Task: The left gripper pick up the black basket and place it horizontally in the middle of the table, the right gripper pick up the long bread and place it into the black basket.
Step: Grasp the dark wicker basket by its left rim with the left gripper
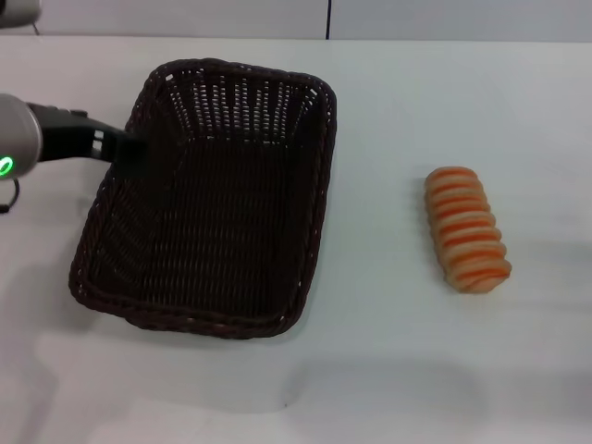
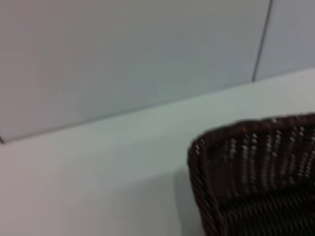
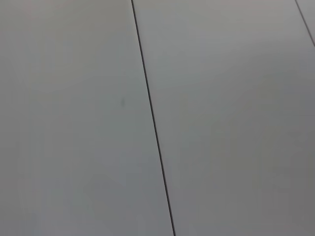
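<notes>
The black basket (image 1: 217, 199) is in the head view left of the middle, its long side running away from me. It rests on the white table (image 1: 388, 370). My left gripper (image 1: 132, 154) comes in from the left on the arm with the green light and grips the basket's left rim. One basket corner shows in the left wrist view (image 2: 256, 177). The long bread (image 1: 465, 228), tan with orange stripes, lies on the table to the right, apart from the basket. My right gripper is out of view.
A pale wall with a dark vertical seam (image 1: 328, 18) runs behind the table's far edge. The right wrist view shows only grey panels with a thin seam (image 3: 152, 118).
</notes>
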